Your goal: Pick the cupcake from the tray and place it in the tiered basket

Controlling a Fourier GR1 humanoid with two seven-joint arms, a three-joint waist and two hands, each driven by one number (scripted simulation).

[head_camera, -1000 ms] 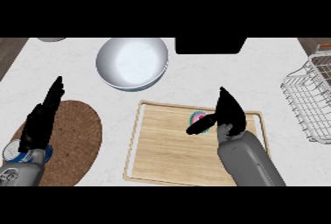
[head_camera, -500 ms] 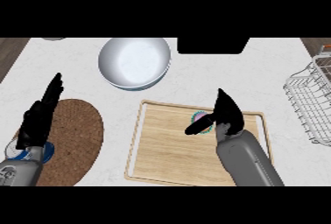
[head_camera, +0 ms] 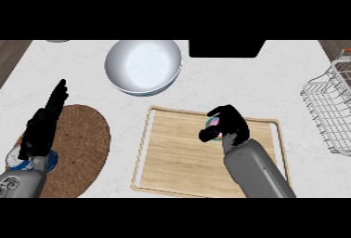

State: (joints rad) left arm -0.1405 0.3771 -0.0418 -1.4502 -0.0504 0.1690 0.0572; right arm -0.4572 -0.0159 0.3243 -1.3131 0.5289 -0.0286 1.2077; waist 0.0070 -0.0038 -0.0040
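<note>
The cupcake (head_camera: 214, 122), pink-topped in a teal wrapper, sits on the wooden tray (head_camera: 171, 153) near its upper right part, mostly hidden. My right hand (head_camera: 230, 125) has its fingers and thumb curled round the cupcake from above. The white wire tiered basket (head_camera: 330, 111) stands at the right edge of the counter, well to the right of that hand. My left hand (head_camera: 42, 125) rests open at the left, fingers straight and pointing up, over the edge of a brown mat.
A large white bowl (head_camera: 144, 66) sits behind the tray at centre. A brown round mat (head_camera: 79, 148) lies at the left. A black block (head_camera: 226, 48) is at the back edge. White counter (head_camera: 302, 60) lies between tray and basket.
My right hand's fingers, straight and raised before, have curled down round the cupcake. The left hand has barely moved.
</note>
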